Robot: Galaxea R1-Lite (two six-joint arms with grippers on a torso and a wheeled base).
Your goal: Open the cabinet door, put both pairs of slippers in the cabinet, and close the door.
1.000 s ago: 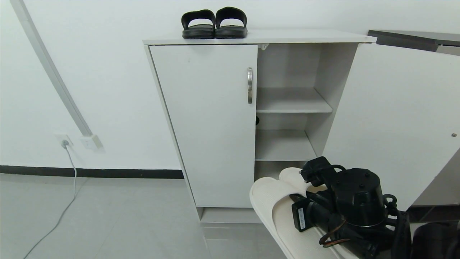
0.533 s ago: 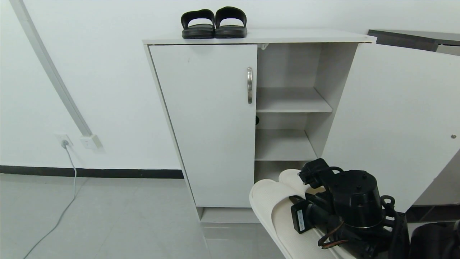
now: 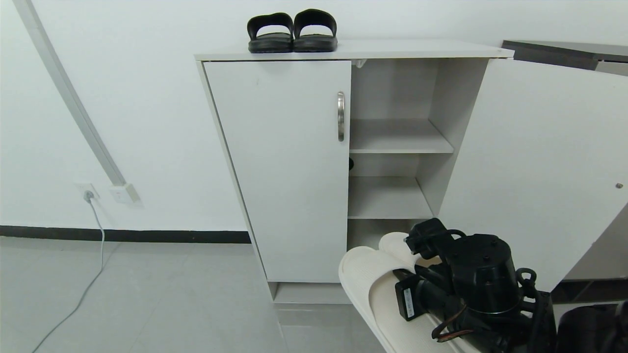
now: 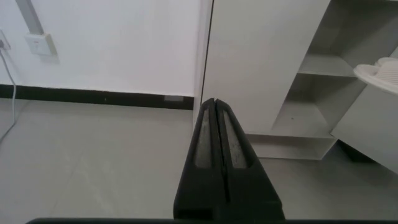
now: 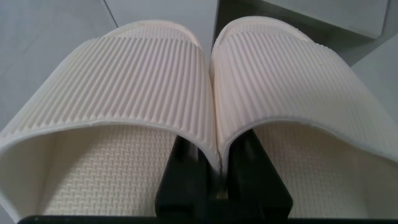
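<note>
The right gripper [image 5: 219,168] clamps the two touching inner walls of the pair of cream ribbed foam slippers [image 5: 143,87]. In the head view its wrist hides the fingers and the slippers' heels are cut off. Their toes point at the lowest compartment of the white wooden cabinet [image 3: 279,171], whose right door [image 3: 535,162] stands open. The pair of black rubber slippers [image 3: 293,32] sits on the cabinet's top. The left gripper [image 4: 215,109] hangs over the grey tiled floor [image 4: 93,162], pressed together on nothing.
</note>
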